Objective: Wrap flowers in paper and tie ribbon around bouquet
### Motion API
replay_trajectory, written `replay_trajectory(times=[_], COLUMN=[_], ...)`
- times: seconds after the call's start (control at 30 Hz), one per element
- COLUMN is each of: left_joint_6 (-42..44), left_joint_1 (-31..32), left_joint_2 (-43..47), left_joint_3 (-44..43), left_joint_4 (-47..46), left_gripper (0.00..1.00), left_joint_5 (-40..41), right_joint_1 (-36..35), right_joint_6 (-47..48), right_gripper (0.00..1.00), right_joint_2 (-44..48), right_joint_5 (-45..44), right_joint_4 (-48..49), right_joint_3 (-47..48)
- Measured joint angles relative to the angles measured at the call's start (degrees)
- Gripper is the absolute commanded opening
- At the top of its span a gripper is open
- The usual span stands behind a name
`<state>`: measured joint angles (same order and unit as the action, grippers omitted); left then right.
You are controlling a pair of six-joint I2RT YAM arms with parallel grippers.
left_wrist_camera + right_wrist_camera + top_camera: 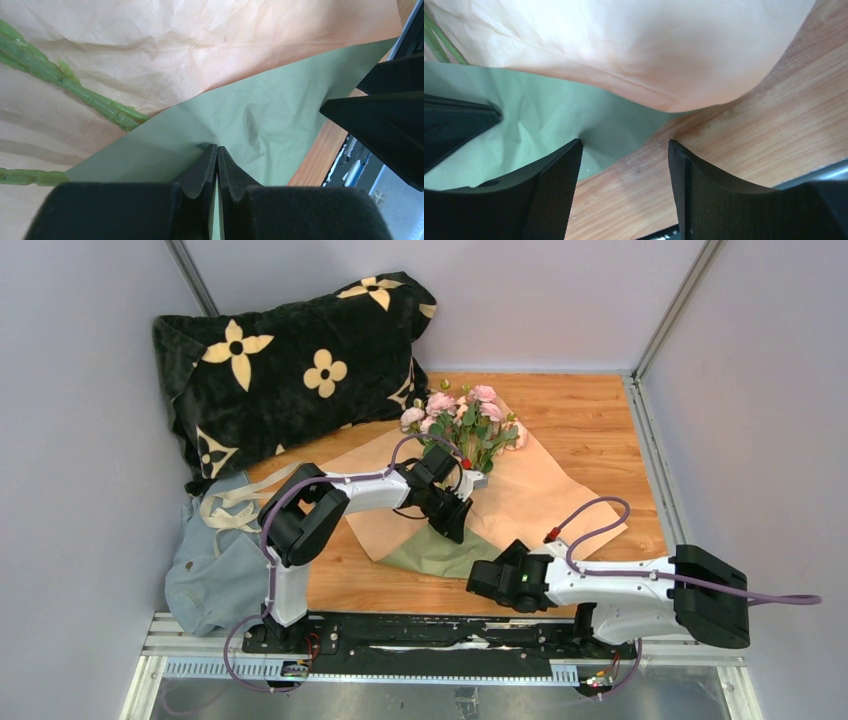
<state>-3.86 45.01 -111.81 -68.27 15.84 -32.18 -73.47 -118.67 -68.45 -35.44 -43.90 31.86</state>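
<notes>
Left hand (pixel 217 150) is pinched tight on the olive-green paper (pixel 250 120), with the sheet caught right between its fingers. Right hand (pixel 624 145) gapes wide with nothing in it, hanging just over the near green corner and the bare wood counter (pixel 774 100). Flowers (pixel 468 420) lie on the tan paper (pixel 540 500) mid-counter, blooms toward the far wall near the black pillow (pixel 300 360). Their stems slip under the green sheet's edge.

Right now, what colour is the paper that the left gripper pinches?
Olive green. The left gripper pinches the green sheet; the left wrist view shows it best.
</notes>
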Motion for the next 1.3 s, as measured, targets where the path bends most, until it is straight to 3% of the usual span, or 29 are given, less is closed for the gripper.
replay_trajectory(times=[0.1,0.23,0.33,0.47,0.77,0.9,1.17,1.3], left_joint_6=[0.0,0.0,0.1,0.7,1.1,0.9,0.7,0.7], left_joint_1=[0.0,0.0,0.0,0.1,-0.7,-1.6,-3.7,-6.1], left_joint_2=[0.0,0.0,0.0,-0.1,-2.6,-3.6,-4.3,-4.3], left_joint_3=[0.0,0.0,0.0,-0.1,-2.4,-3.2,-3.4,-3.3], left_joint_4=[0.0,-0.1,-0.1,-0.5,-1.0,-1.5,-3.4,-4.5], left_gripper=[0.11,0.11,0.06,0.0,0.0,0.0,0.07,0.16], left_joint_5=[0.0,0.0,0.0,0.2,-1.0,-2.4,-4.7,-5.0], right_joint_1=[1.3,2.3,2.6,3.0,3.0,0.7,-3.0,-3.0], right_joint_6=[-0.1,-0.3,-0.4,2.5,30.0,42.4,81.2,93.6], right_gripper=[0.55,0.19,0.01,0.0,0.0,0.0,0.0,0.0], right_joint_2=[-0.7,-1.2,-0.7,-0.5,-13.3,-17.3,-20.3,-21.4], right_joint_5=[-0.8,-1.2,-1.4,-3.4,-11.4,-14.9,-14.1,-10.9], right_joint_4=[1.7,3.5,4.1,3.9,-3.4,-3.9,13.4,21.1], right_joint_3=[0.0,-0.3,-1.6,-0.8,19.5,22.9,22.4,21.5])
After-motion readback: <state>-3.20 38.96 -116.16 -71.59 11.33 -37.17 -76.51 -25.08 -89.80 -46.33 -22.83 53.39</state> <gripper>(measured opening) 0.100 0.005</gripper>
